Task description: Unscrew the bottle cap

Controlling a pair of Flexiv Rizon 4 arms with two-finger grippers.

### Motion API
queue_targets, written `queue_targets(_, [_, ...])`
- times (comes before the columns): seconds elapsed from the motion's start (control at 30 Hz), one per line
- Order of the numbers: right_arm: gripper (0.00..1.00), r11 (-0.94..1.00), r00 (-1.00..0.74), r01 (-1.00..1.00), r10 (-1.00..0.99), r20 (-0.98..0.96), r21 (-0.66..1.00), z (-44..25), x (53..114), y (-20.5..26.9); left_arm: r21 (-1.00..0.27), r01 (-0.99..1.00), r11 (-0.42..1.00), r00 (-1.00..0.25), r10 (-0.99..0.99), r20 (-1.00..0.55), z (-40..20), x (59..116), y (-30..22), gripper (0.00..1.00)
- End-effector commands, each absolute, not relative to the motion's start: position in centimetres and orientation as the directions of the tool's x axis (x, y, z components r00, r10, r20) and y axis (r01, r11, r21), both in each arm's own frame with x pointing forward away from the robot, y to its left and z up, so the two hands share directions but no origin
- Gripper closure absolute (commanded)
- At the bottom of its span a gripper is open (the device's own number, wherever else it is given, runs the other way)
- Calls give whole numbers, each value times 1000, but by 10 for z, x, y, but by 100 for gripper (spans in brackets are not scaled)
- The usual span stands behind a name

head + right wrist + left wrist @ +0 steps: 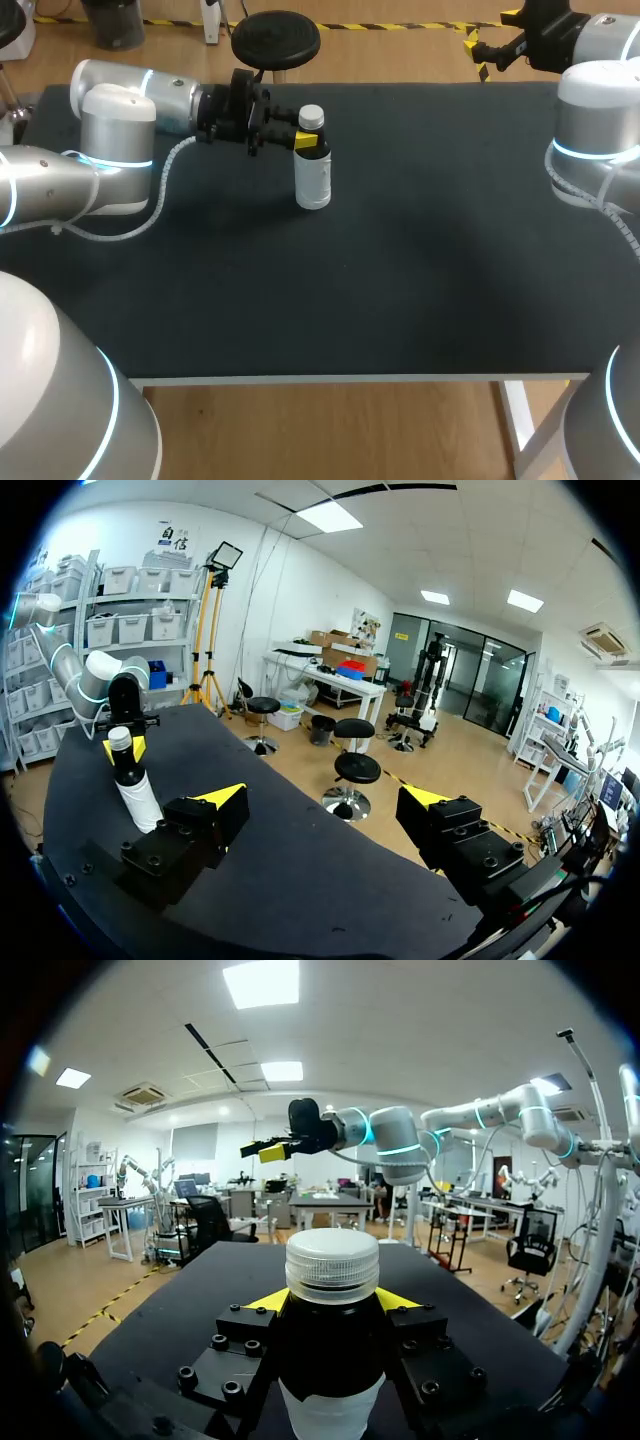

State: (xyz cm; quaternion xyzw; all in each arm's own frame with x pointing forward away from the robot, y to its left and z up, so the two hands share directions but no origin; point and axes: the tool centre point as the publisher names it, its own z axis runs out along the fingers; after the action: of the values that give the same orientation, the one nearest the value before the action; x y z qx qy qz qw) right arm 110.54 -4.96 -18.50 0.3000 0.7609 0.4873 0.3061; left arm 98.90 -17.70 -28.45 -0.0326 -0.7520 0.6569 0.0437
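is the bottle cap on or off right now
On. The white cap sits on top of the upright bottle, which the left gripper holds from both sides; the right gripper is open, away from it.

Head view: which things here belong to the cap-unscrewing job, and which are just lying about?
Belongs to the job:
- bottle, standing upright
- white cap, on the bottle
- left gripper, shut on the bottle just below the cap
- right gripper, open, far off to the bottle's right

Not part of the job:
- black table, which only bears the bottle
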Motion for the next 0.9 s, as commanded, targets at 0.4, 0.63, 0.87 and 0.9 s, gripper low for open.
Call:
queue_targets(0.4, [0,390,-782,135,607,-144,911,-204,1117,-41,-991,-8,134,-993,113,23,-285,991,-176,100])
queue_targets(0.63, [0,346,-891,61,441,-105,936,-213,1115,-20,-991,-8,134,-993,113,23,-285,991,-176,100])
queue_targets(0.87, [0,249,-962,28,268,-42,968,-216,1110,-1,-991,-8,134,-993,113,23,-285,991,-176,100])
queue_targets(0.9, [0,250,-968,30,250,-35,968,-216,1110,2,-991,-8,134,-993,113,23,-285,991,-176,100])
